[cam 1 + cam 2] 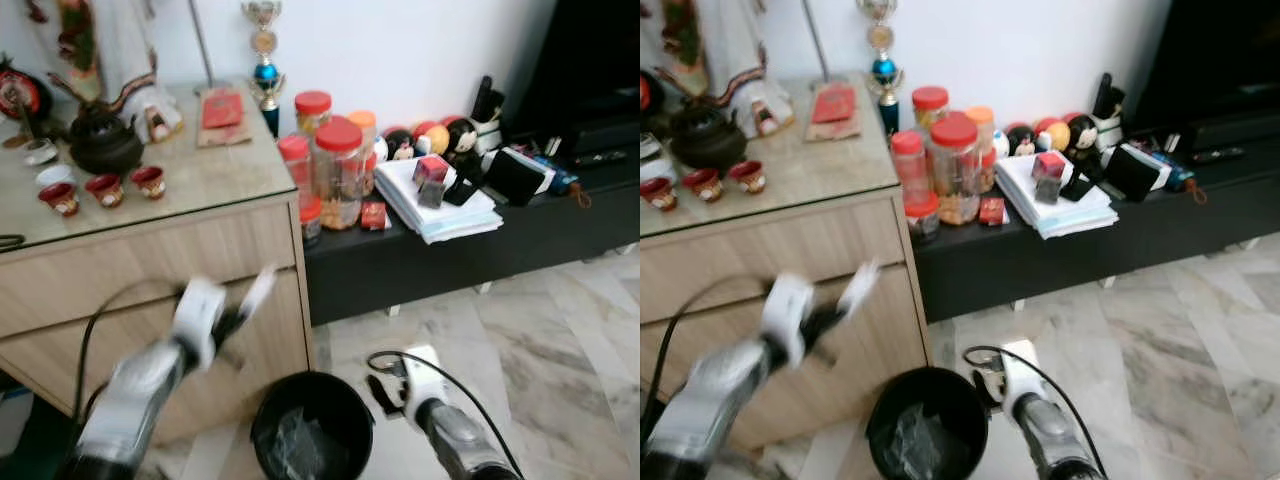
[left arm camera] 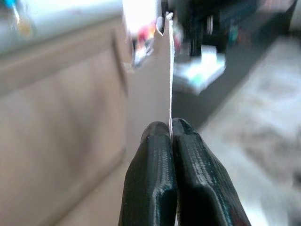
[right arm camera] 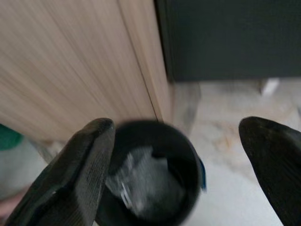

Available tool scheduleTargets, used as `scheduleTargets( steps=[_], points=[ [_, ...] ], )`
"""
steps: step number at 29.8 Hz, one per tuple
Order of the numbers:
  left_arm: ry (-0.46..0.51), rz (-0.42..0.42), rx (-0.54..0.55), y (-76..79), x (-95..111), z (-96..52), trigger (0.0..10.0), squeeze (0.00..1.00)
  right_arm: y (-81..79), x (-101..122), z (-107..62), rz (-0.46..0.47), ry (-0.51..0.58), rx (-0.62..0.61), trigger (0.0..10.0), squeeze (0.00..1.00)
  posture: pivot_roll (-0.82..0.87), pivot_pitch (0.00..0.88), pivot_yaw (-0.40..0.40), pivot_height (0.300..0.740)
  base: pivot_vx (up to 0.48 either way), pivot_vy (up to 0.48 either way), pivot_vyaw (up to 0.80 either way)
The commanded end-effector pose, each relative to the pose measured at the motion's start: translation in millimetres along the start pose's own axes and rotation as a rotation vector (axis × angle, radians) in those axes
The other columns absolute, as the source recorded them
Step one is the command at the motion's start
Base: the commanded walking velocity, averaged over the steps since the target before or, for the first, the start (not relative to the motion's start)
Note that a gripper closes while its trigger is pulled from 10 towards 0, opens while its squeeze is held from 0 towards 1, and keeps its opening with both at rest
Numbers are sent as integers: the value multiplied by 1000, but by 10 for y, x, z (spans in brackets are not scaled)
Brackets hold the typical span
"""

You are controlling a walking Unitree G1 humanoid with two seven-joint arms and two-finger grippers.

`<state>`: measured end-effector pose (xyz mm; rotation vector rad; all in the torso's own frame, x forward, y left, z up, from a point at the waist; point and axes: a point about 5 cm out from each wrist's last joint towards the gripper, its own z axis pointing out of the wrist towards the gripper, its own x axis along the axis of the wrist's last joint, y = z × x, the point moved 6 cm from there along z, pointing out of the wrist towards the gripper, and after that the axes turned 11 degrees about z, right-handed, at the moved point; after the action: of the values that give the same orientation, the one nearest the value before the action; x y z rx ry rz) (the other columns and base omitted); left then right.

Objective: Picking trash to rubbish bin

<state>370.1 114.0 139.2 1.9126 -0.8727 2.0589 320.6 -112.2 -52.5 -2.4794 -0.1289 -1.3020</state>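
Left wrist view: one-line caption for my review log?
Left gripper shut on a thin white sheet, seen edge-on beside the wooden cabinet.

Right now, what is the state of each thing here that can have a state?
Left gripper: shut on a thin white paper scrap, raised before the cabinet.
Right gripper: open, holding nothing, near the bin.
Rubbish bin: upright, open-topped, crumpled trash inside.
Jars: upright, lids on.
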Motion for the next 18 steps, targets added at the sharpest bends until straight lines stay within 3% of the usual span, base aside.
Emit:
scheduleTargets(
  steps=[1,2,4,6,10,12,13,18],
  points=[
    [-85,-65,65,-70,-178,62,10000,0,-98,259,62,-43,63,45,10000,0,60,11,35,740,0,0,0],
    [-85,-65,65,-70,-178,62,10000,0,-98,259,62,-43,63,45,10000,0,60,11,35,740,0,0,0],
    [-87,-129,35,58,-165,258,10000,0,-243,450,111,-62,108,101,10000,0,50,9,38,740,0,0,0],
    [-151,-166,13,187,-324,392,10000,0,-333,564,141,-78,134,125,10000,0,44,7,39,740,0,0,0],
    [-161,-180,13,201,-350,416,10000,0,-347,571,145,-82,133,128,10000,0,44,7,39,740,0,0,0],
    [-205,-236,0,344,-501,446,10000,0,-391,647,154,-80,162,136,10000,0,30,10,45,740,0,0,0],
    [-254,-269,-15,489,-662,427,10000,0,-427,696,157,-80,184,143,10000,0,29,17,44,740,0,0,0],
    [-337,-331,17,566,-926,307,10000,0,-472,674,159,-90,184,154,10000,0,31,24,44,740,0,0,0]
  ],
)
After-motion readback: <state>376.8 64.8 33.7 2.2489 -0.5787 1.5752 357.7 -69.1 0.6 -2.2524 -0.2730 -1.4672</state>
